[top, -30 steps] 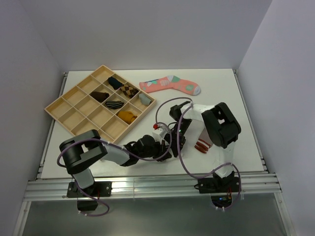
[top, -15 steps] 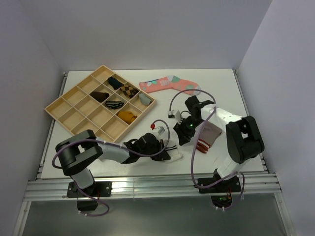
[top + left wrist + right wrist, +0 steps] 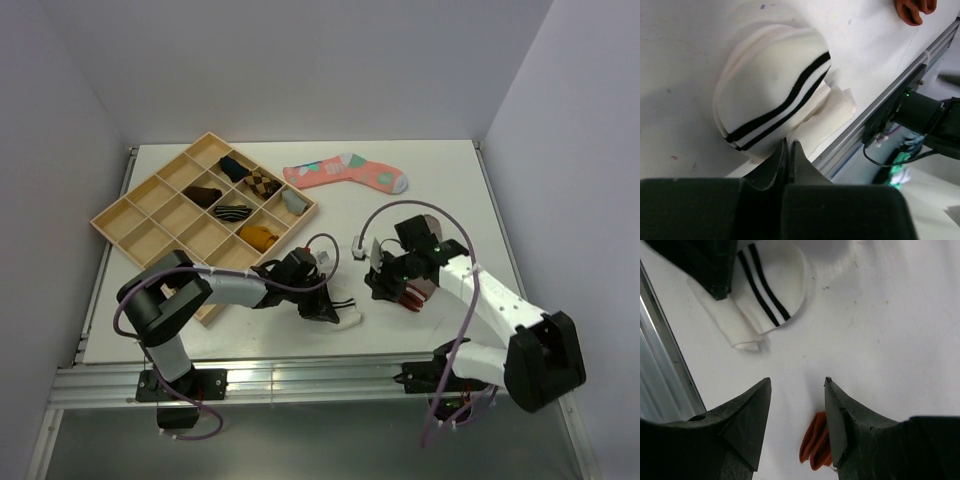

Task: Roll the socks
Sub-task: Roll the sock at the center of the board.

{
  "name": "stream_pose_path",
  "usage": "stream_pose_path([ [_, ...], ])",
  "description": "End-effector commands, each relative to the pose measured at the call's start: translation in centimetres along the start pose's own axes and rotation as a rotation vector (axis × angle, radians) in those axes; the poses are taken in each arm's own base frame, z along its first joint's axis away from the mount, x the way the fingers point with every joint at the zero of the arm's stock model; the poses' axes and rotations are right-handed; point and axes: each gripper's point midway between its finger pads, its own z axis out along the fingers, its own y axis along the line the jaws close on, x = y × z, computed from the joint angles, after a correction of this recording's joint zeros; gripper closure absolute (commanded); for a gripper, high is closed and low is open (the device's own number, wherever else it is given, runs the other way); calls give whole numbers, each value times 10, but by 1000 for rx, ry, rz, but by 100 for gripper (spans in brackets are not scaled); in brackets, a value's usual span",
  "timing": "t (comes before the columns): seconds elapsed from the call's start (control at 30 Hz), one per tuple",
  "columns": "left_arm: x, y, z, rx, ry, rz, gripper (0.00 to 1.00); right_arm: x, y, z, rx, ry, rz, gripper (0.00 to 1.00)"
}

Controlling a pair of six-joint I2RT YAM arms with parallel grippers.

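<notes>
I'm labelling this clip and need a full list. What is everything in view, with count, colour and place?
table: one, white, under everything
tray: one, light wood, many compartments, far left of the table
rolled socks: six, mixed colours, one per compartment on the tray's right side
pink sock: one, coral with teal and white patches, flat at the far middle
white sock: one, dark stripes, bunched near the front edge
brown sock: one, red-striped cuff, right of the white sock
left gripper: one, black, shut, tips at the white sock
right gripper: one, black, open, above the brown sock
</notes>
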Motion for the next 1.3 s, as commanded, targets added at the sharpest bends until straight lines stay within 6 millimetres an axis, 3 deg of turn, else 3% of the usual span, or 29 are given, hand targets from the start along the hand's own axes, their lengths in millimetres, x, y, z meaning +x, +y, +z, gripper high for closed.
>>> stream_pose_path([
  [0.0, 17, 10, -4, -8, 133, -79, 100, -15, 12, 2, 36, -63, -207, 45],
  [0.03, 15, 12, -4, -6, 136, -89, 100, -19, 14, 4, 54, -76, -242, 45],
  [0.2, 17, 11, -1, 27, 173, -118, 100, -24, 59, 21, -58, -82, -422, 46],
  [0.6, 21, 23, -1, 40, 202, -166, 100, -11, 103, 57, -182, 36, -597, 53],
  [0.83, 23, 24, 1, 60, 215, -175, 100, -6, 107, 73, -158, 84, -645, 55],
  [1.27, 17, 18, -1, 98, 223, -166, 100, 9, 93, 90, -94, 149, -636, 61],
])
